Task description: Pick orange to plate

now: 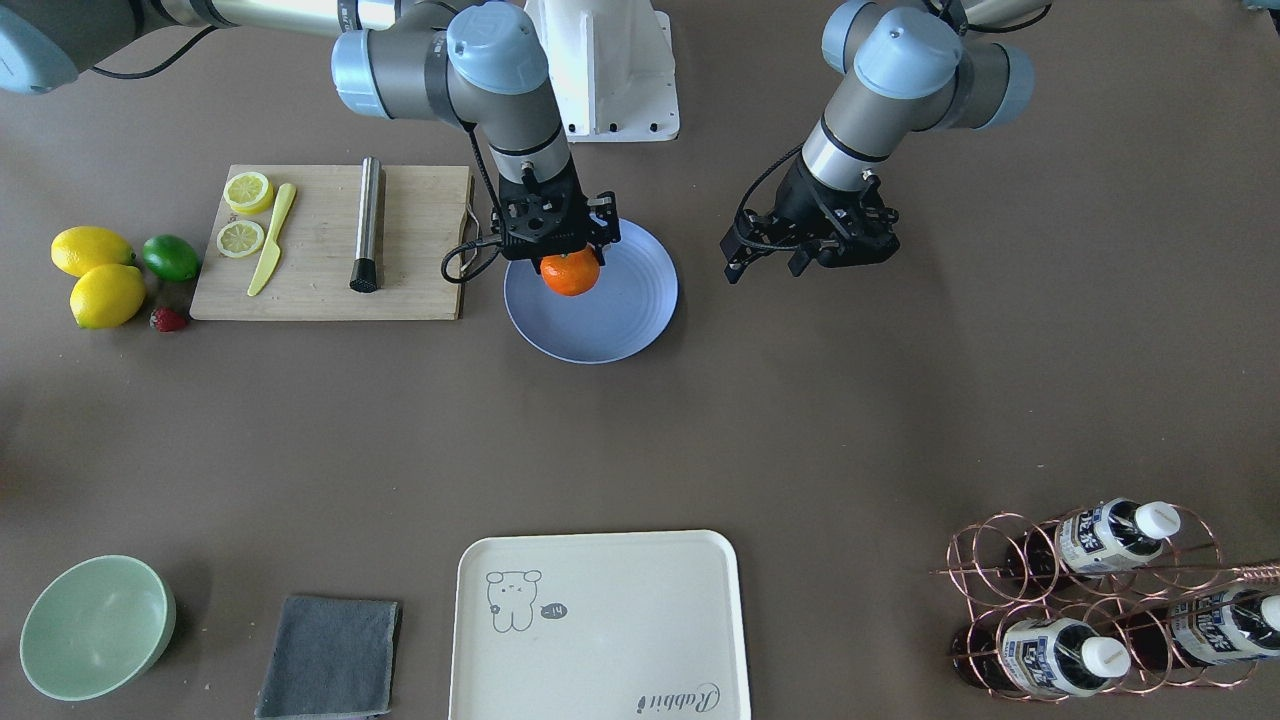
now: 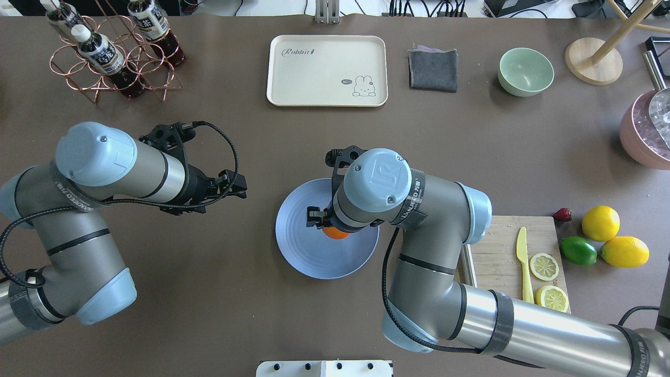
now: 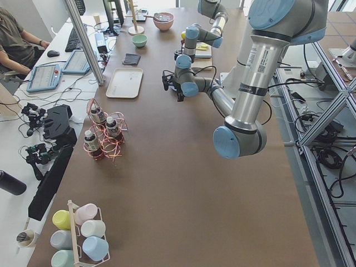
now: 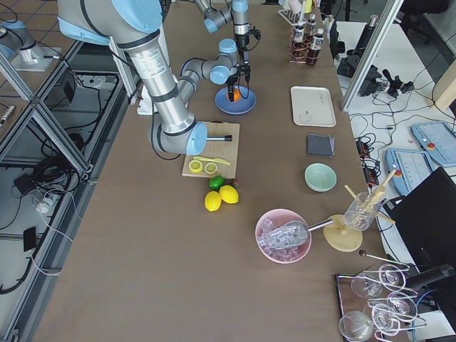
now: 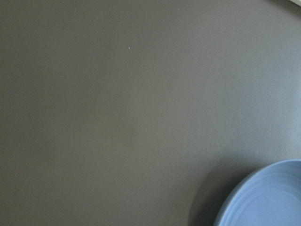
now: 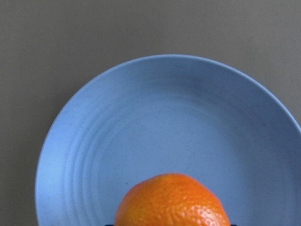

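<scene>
Hovering between the table's (image 1: pixel 640 440) left edge and the plate (image 1: pixel 625 325), the left gripper (image 2: pixel 234 187) carries nothing; its jaws are wide apart. The blue plate lies midway along the table, somewhat nearer the robot's edge. Over it, off centre toward the cutting board (image 1: pixel 330 260), the right gripper (image 1: pixel 570 262) is clamped on the orange (image 1: pixel 572 278). We judge release the risk: let go high or near the shallow rim, the round fruit could roll off.
</scene>
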Robot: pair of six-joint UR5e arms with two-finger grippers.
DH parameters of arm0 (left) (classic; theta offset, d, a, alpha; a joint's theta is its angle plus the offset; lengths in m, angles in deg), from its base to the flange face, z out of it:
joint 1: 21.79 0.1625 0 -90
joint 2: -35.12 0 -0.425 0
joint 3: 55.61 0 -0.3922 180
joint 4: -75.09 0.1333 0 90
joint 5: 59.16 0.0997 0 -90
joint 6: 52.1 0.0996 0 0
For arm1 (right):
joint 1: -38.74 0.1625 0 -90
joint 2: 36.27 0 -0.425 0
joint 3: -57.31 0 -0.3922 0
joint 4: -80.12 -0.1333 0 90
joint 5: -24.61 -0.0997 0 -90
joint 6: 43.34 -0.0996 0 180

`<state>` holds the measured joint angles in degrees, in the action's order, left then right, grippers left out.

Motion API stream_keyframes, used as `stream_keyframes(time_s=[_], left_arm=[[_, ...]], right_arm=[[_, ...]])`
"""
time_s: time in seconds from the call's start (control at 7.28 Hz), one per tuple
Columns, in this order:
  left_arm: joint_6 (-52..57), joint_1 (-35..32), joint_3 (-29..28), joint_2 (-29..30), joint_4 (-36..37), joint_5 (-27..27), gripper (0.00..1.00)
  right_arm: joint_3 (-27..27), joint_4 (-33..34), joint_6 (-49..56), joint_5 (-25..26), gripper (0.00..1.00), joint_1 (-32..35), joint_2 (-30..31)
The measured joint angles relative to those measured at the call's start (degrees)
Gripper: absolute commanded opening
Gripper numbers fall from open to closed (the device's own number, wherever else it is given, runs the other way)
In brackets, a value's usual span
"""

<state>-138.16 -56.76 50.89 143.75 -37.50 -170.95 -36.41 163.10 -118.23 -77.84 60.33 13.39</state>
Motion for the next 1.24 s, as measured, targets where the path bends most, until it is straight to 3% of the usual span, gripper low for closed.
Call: stream_keyframes(time_s=[0.27,0.41,0.55,1.24], left_arm=[[0.2,-0.2,0.0,-0.1,0.0,0.0,0.97],[0.2,-0.2,-0.1,-0.2,0.0,0.0,0.97],[0.2,-0.2,-0.2,-0.2,0.0,0.1,0.97],[0.3,-0.8,-0.2,-0.2,0.0,-1.2,0.97]], right_arm=[[1.9,-0.2,0.1,0.6,0.0,-0.7,-0.7],[2.3,-0.2,0.2,0.7,0.31,-0.6,-0.8],[2.6,-0.2,0.3,0.7,0.99,-0.5,-0.9],[1.6,0.2,0.3,-0.1,1.0,1.0,-0.9]])
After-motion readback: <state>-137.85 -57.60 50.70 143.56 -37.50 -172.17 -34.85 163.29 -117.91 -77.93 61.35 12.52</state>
